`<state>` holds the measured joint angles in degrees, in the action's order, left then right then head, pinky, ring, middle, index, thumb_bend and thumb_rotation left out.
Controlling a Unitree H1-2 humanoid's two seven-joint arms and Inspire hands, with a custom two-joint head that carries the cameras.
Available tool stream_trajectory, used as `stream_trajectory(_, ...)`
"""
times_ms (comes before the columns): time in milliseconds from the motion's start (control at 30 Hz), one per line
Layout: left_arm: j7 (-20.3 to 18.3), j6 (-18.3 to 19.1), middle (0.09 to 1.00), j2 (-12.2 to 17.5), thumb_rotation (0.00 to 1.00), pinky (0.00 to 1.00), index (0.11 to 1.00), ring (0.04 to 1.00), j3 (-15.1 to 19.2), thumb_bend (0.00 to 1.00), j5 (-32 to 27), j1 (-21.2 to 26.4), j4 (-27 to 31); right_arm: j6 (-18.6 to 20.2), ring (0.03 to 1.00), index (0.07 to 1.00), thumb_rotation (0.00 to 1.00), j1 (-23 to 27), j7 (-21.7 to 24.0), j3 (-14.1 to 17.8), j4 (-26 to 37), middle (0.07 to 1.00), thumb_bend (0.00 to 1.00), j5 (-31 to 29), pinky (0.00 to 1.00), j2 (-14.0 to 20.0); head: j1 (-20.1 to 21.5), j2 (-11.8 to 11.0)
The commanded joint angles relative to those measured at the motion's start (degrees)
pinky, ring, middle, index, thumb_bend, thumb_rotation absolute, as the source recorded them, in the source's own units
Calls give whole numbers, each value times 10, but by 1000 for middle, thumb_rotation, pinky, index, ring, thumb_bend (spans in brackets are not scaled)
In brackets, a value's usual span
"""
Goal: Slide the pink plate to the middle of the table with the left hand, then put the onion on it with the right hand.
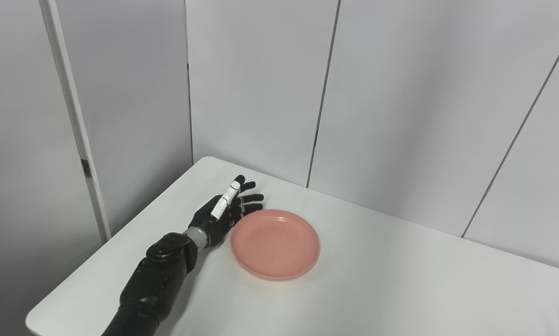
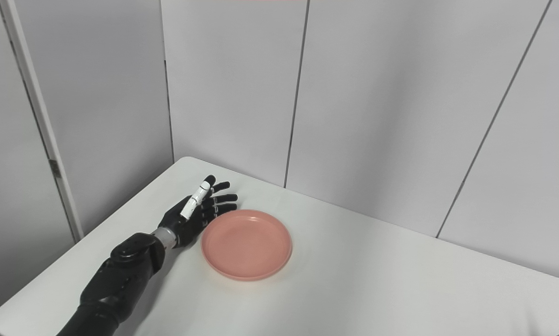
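Pink plate showing plain salmon-pink, no pattern. Left hand showing glossy black with one white finger panel. Surface reading plain white; wall panels pale grey.

Lab-style test booth, not a home. Plain pale grey partition panels with dark vertical seams wall scene from 9 through 3 o'clock, meeting in corner at 11 o'clock. Bare white rounded-corner table fills lower half. Black robot arm with fingered left hand enters at 7 o'clock. Even, flat lighting throughout.
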<state>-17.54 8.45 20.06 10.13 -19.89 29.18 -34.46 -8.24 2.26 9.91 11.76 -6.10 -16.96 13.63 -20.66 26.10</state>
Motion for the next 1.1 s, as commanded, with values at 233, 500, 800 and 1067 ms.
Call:
stream_trajectory(233,-33,8,781,-8,850,840,865,783,-19,725,3,8,7,42,989,1000,986,-50,-14,-11,-3,990,831,-1,1000,-33,32,22)
stream_trajectory(500,16,25,778,-62,827,825,858,779,-7,703,-2,-20,82,30,966,993,1000,-55,-7,-21,9,964,749,11,980,-34,82,59)
stream_trajectory(800,120,50,784,-129,865,869,868,808,-7,726,46,-65,178,24,925,961,912,-56,-2,-27,35,938,816,7,920,-49,100,77)
stream_trajectory(1067,175,33,800,-166,881,883,888,821,-2,711,73,-99,221,28,921,961,919,-53,-11,-36,55,940,820,20,911,-66,131,87)
